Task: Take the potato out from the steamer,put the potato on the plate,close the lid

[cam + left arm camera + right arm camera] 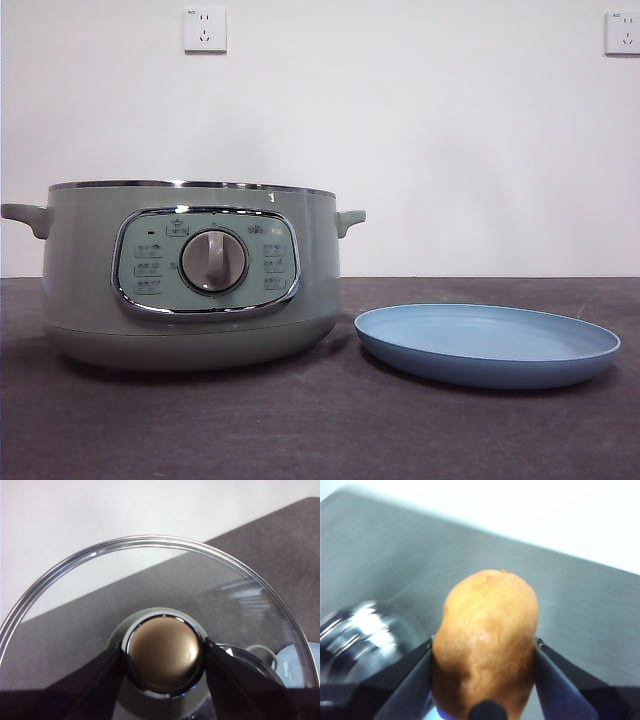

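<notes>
- I had the left gripper (165, 655) clamped on the lid's (150, 580) knob, held aloft so the steamer (190, 275) stayed open.
- The right gripper (485, 650) squeezed the potato (487, 635) in the air, the plate (487, 345) bare beside the steamer.

Left gripper (165, 655) clamped on lid knob, jaws at either side. Right gripper (484, 652) closed around potato (487, 640).
</notes>
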`<state>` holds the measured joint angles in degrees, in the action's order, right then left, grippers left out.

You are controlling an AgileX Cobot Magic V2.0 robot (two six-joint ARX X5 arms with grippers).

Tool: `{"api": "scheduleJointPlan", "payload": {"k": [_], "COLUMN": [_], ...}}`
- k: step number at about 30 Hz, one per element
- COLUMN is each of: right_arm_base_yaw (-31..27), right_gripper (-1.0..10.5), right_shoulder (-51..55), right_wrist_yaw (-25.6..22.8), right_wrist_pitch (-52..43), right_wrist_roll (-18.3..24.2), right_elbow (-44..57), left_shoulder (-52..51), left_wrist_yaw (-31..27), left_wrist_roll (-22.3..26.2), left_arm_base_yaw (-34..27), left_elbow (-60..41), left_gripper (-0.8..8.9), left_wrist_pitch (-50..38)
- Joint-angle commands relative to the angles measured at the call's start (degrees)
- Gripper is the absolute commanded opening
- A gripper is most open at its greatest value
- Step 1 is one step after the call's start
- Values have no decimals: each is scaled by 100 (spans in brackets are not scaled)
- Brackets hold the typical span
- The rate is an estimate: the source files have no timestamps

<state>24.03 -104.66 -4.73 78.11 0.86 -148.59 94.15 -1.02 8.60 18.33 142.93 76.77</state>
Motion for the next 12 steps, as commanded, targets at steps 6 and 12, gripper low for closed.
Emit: {"api": "scheduleJointPlan", "payload": {"k": [6, 12], "right_arm_base_yaw": [-1075, -1196], "right_gripper": [-11, -11], "right_shoulder": [570, 894], "right_wrist_yaw": [35, 977], "right_wrist_pitch": [129, 127], "right_wrist_roll": [-293, -260], "right_elbow": [776, 2463], "left_shoulder": [-4, -4], "left_wrist_yaw": [28, 28], "left_wrist_roll": [68, 66], "left_arm_base_yaw": [-9, -9], "left_elbow": [74, 74], "left_gripper": [-9, -9], "left_wrist_pitch": [256, 256]}}
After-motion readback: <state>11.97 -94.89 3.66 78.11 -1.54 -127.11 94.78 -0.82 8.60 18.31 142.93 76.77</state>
